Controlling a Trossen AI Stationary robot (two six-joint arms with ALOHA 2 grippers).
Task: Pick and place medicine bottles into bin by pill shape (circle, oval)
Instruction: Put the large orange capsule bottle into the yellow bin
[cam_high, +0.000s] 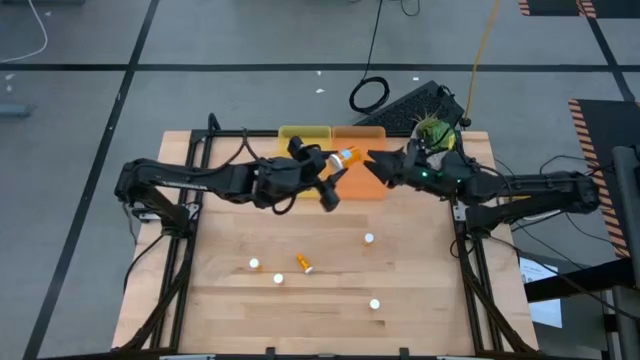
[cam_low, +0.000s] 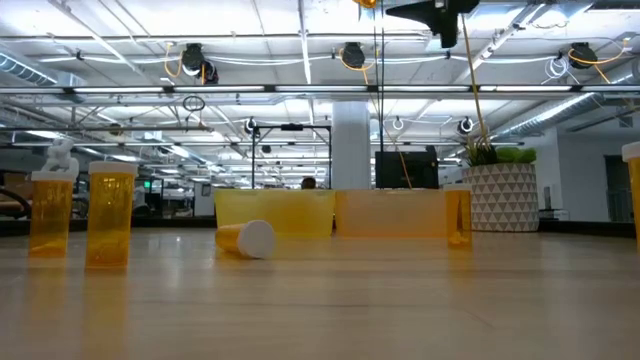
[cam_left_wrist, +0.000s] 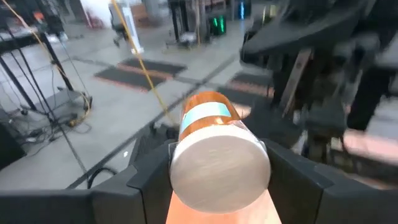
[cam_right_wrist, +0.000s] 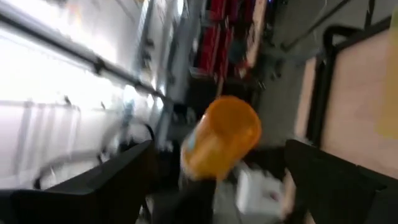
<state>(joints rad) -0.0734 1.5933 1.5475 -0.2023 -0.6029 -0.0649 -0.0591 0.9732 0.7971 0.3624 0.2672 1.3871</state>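
The left gripper (cam_high: 335, 165) clenched a pill bottle (cam_high: 347, 156) by its cap end, raised over the orange tray (cam_high: 372, 190), facing the right gripper (cam_high: 375, 163), whose fingers were spread.

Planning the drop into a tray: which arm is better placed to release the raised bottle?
Left. Its hand is shut on the bottle above the orange tray; the right hand faces it, open, holding nothing.
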